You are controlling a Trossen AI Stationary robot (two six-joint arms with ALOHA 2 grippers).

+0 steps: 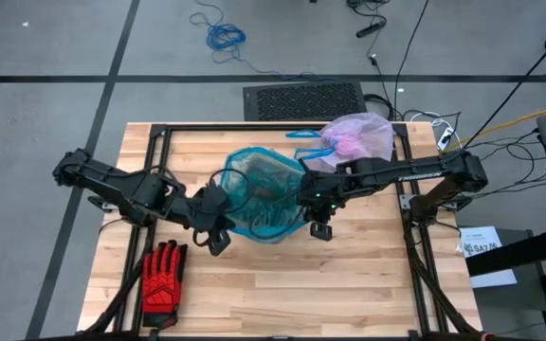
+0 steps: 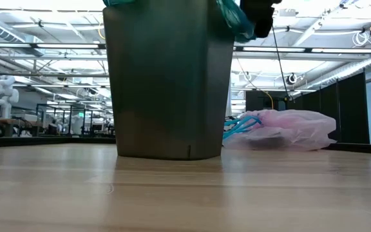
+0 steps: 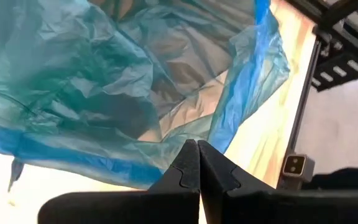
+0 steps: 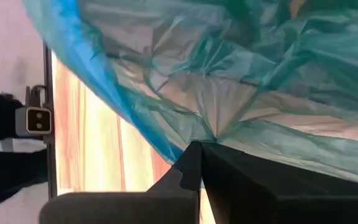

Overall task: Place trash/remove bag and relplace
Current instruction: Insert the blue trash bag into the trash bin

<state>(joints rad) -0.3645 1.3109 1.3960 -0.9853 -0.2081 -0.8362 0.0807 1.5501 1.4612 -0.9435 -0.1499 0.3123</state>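
From above, a dark bin [image 1: 265, 194] lined with a crinkly teal-blue plastic bag [image 1: 254, 180] is seen at the middle of the pale wooden table [image 1: 282, 294]. The left gripper [image 1: 218, 239] is placed at the bin's near-left edge and the right gripper [image 1: 320, 227] at its near-right edge, each with fingers pressed together on a fold of the teal-blue bag's rim. The thin translucent pink-lavender plastic liner [image 1: 360, 137] is laid on the table behind the bin and to its right, apart from both grippers. A red-and-black work glove [image 1: 162, 277] is laid flat near the table's front edge, left of the bin. Whether the pink liner touches the bin cannot be told here.

At table level, the bin's dark wall [image 2: 167, 84] is shown upright on the table, its rim cut off by the frame's top. The pink-lavender liner is seen slumped on the table behind the bin, with teal-blue strands at its mouth; its contents cannot be made out. A dark gripper part is seen at the rim, mostly cut off.

In the left wrist view, the left arm's fingers [image 3: 188, 163] are closed, pinching a fold of the teal-blue bag. The bin's wall is hidden by the film.

In the right wrist view, the right arm's fingers [image 4: 194, 163] are likewise closed on a gathered pleat of the teal-blue bag.
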